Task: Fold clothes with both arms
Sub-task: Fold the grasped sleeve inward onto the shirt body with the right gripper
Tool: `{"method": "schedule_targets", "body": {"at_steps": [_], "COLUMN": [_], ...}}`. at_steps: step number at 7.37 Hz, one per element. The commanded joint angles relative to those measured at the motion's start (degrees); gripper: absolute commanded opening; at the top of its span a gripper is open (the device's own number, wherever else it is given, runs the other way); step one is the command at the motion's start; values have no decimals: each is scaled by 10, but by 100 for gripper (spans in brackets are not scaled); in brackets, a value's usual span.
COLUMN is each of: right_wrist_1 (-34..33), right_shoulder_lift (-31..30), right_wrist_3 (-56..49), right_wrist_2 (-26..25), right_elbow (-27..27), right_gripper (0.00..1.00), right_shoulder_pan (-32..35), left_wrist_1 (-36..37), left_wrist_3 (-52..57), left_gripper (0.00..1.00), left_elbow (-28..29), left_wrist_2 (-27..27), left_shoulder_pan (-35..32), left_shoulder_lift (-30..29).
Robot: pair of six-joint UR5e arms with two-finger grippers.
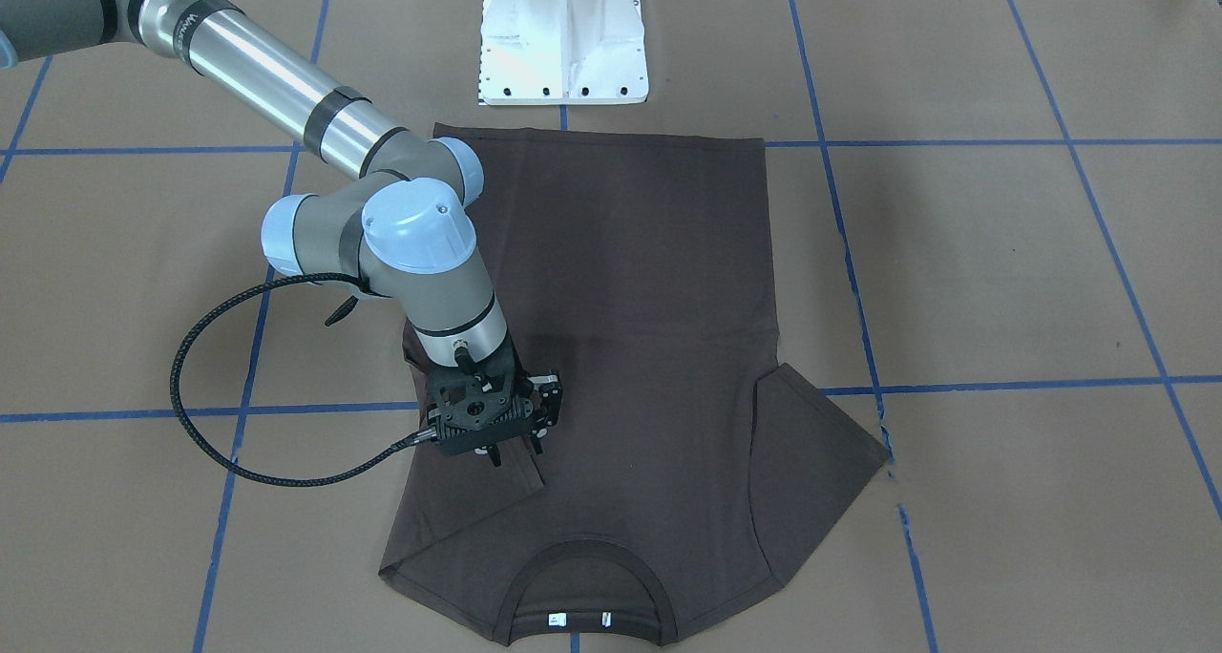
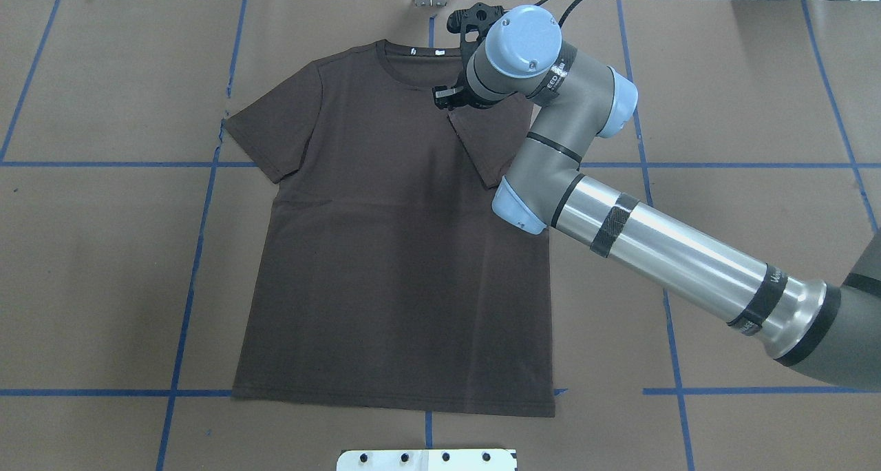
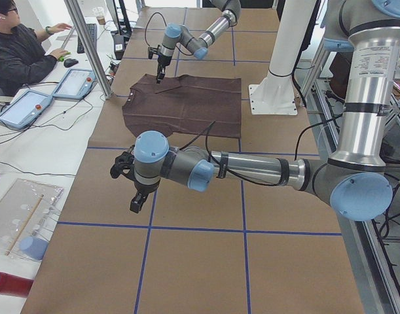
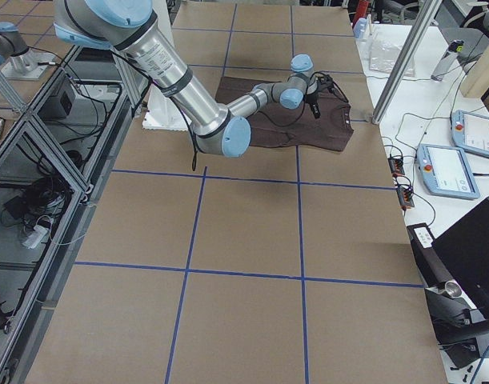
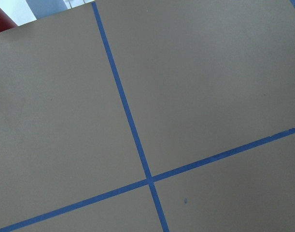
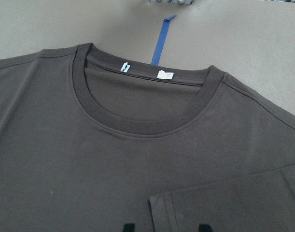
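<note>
Covering the middle of the counter [image 2: 103, 285], a dark brown T-shirt [image 2: 385, 250] is laid flat, collar away from the robot. The right arm [image 2: 661, 250] is stretched over it; the left arm [image 3: 252, 170] is held over bare counter, well apart. The right hand [image 1: 516, 452] is poised with fingers spread astride the edge of the folded-in sleeve [image 1: 458, 510], nothing gripped. The left hand's opening cannot be told.

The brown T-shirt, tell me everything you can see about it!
The T-shirt is dark brown, soft-looking cloth with short sleeves. It lies flat on the table, ribbed collar away from the robot, two white tags inside. One sleeve is spread out; the other sleeve is folded over the chest. The right hand is just above that fold, open; I cannot tell if it touches.
</note>
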Motion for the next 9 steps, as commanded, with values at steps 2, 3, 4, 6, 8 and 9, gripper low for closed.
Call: {"method": "schedule_targets", "body": {"at_steps": [2,3,4,6,8,9], "right_wrist_1": [-151,-206,-235,-285,-291,-291], "right_shoulder_lift": [-11,-49,-103,-133,-145,-149], "right_wrist_3": [22,17,16,8,8,7], "right_wrist_2": [123,160,179,202,206,205], "right_elbow": [59,125,193,241,245,250], "right_gripper": [100,100,100,100,100,100], "right_shoulder_pan": [37,56,69,95,100,101], "left_wrist_1": [-32,-55,-97,-195,-200,-202], "left_wrist_3": [-193,-270,-363,-569,-657,-684], "left_gripper": [100,100,100,100,100,100], "left_elbow": [6,7,8,44,73,79], "left_wrist_2": [12,45,63,151,252,307], "left_shoulder_pan": [83,130,176,275,363,406], "left_shoulder_lift": [-70,-92,-96,-128,-169,-179]}}
